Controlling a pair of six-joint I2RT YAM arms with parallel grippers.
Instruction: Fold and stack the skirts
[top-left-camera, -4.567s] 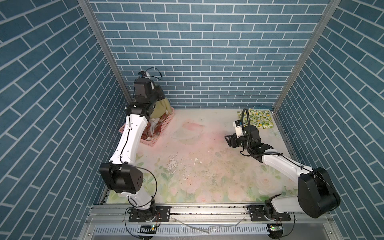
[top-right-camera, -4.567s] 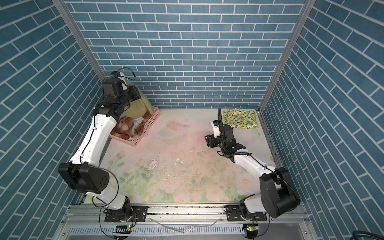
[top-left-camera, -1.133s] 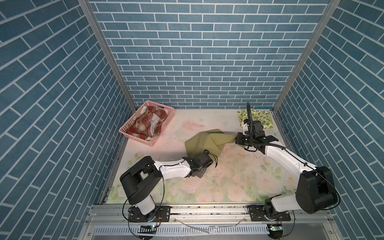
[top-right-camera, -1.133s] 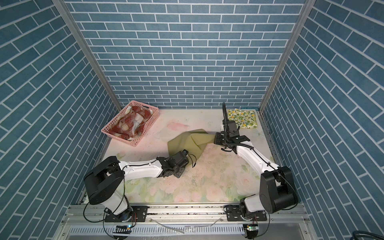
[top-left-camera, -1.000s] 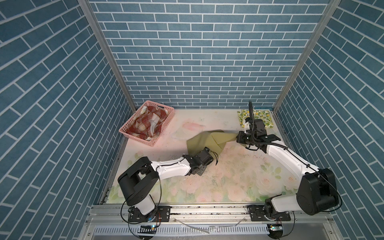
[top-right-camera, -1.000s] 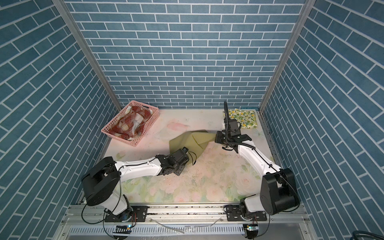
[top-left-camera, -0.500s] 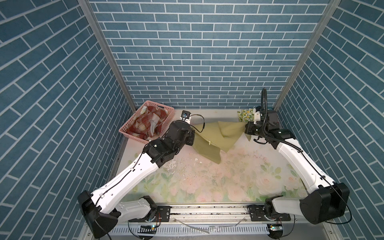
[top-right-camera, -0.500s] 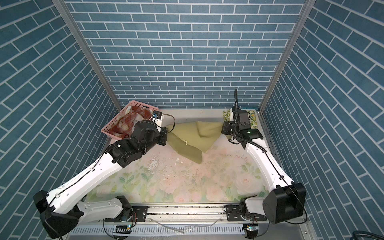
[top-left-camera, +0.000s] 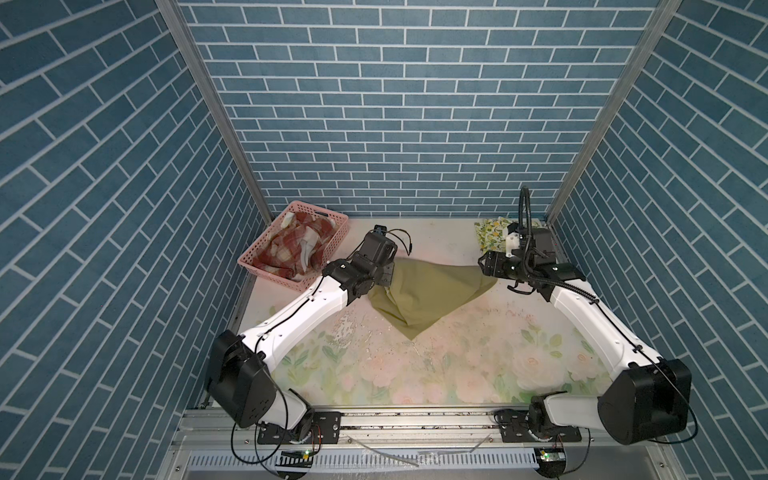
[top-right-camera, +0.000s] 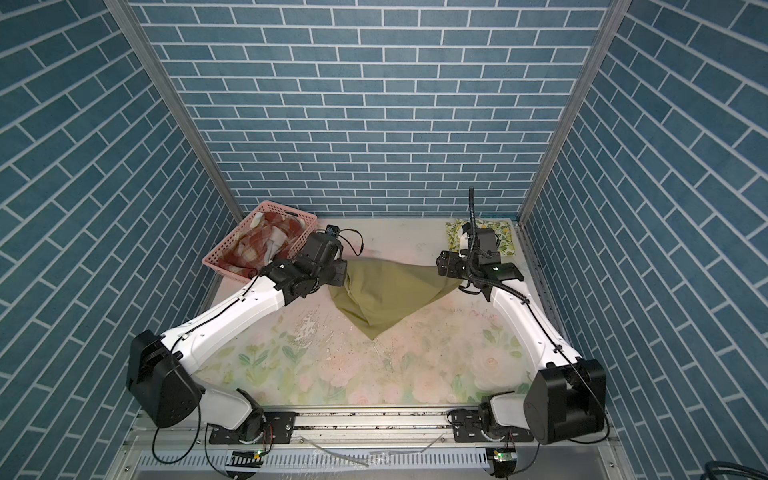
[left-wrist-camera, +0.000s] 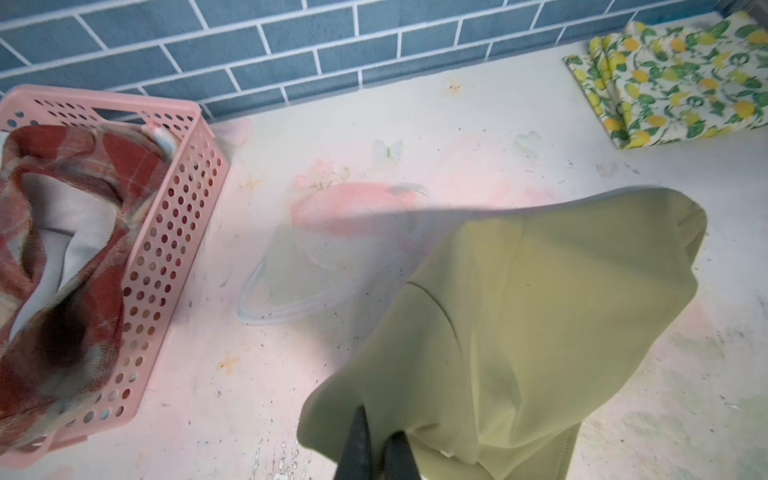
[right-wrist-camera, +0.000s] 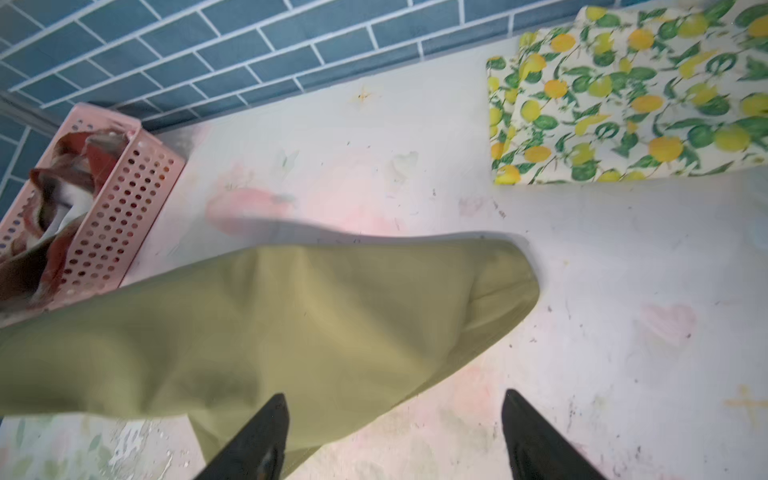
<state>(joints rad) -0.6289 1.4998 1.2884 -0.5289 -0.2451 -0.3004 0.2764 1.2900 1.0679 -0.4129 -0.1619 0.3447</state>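
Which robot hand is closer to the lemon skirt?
Right. The right gripper, open, is close by the lemon-print skirt; the left gripper is farther off near the pink basket, pinching the olive skirt.

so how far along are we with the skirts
Early on. Done: the lemon-print skirt lies folded in the back right corner. In hand: the olive skirt is unfolded, with the left gripper shut on one end. The right gripper has its jaws open at the other end. Left: fold the olive one and stack it, then do the plaid skirt, crumpled in the pink basket.
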